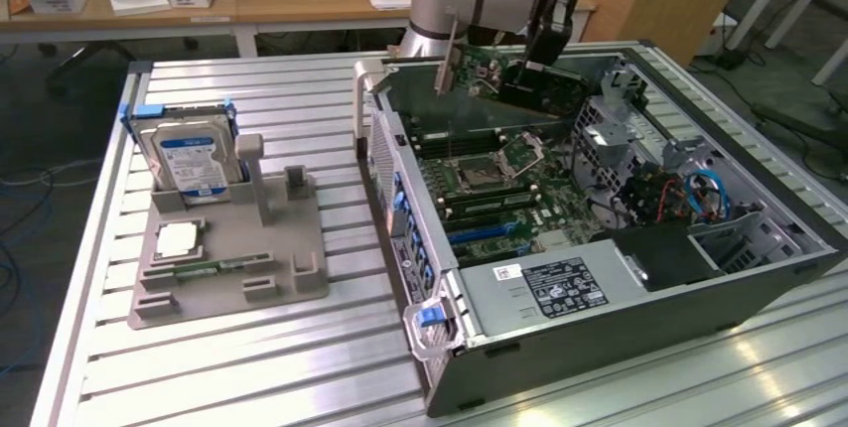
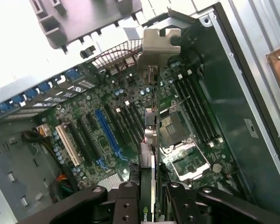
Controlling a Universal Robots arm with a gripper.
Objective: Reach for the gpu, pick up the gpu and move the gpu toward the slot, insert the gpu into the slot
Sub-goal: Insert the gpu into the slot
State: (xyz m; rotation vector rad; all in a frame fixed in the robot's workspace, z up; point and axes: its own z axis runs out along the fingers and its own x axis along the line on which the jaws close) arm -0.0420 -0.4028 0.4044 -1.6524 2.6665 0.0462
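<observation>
1. In the exterior view the light is even and rather bright. It seems to come from above, and the shadows are soft.
2. The metal slats of the desk (image 1: 238,367) shine. The strongest glare is at about 5 o'clock in the exterior view, beside the computer case (image 1: 623,348).
3. Inside the case, the motherboard (image 1: 523,201) lies in dimmer light than the desk.
4. In the wrist view, the desk outside the case is burnt out to white, and the grey holder (image 2: 79,18) there looks pale.
5. The motherboard is well lit, the processor socket (image 2: 182,144) glints, and the gripper (image 2: 151,198) is nearly black.
</observation>
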